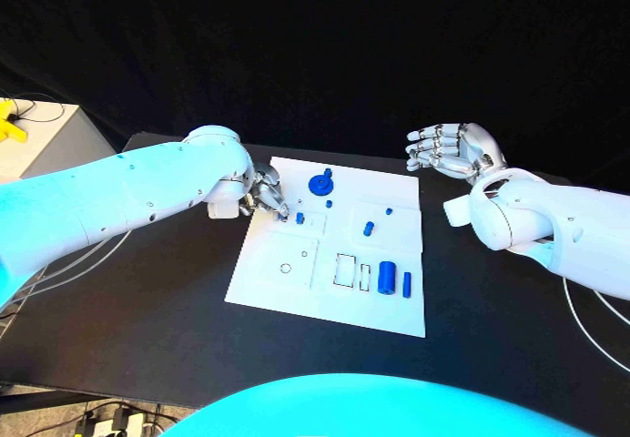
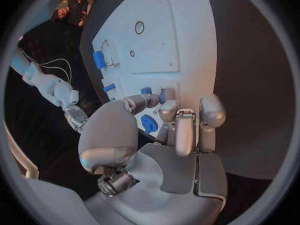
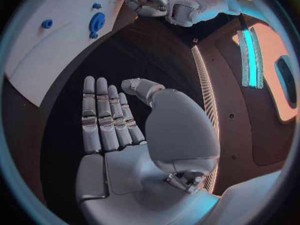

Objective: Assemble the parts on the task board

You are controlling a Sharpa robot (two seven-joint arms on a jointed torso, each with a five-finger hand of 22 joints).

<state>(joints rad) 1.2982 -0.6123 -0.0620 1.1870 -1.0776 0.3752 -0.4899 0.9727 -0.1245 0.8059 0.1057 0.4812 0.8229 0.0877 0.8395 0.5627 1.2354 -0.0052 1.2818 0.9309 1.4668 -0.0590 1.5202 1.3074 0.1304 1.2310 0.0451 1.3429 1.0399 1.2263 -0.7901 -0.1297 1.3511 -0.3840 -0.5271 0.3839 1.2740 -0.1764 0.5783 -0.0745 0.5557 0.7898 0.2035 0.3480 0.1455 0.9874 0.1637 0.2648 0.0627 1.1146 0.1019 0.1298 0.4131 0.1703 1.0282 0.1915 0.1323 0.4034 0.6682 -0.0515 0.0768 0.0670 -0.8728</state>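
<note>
The white task board (image 1: 269,284) lies mid-table. On it are a blue gear (image 1: 321,185), several small blue pegs such as one (image 1: 299,218) near the board's left edge, a blue cylinder (image 1: 388,277) and a thin blue bar (image 1: 409,285). My left hand (image 1: 269,196) reaches over the board's left edge, fingertips down just beside that peg (image 2: 146,90), with a small blue peg between them. The gear (image 2: 149,123) lies to the right of its fingers (image 2: 186,135), toward the board's far edge. My right hand (image 1: 453,150) hangs above the table past the board's far right corner, palm (image 3: 125,170) flat and fingers straight, holding nothing.
Empty recesses (image 1: 345,270) and a round hole (image 1: 285,268) mark the near half of the board. Black table (image 1: 131,319) surrounds the board on every side. A grey cabinet top (image 1: 46,137) with a yellow object stands off the far left.
</note>
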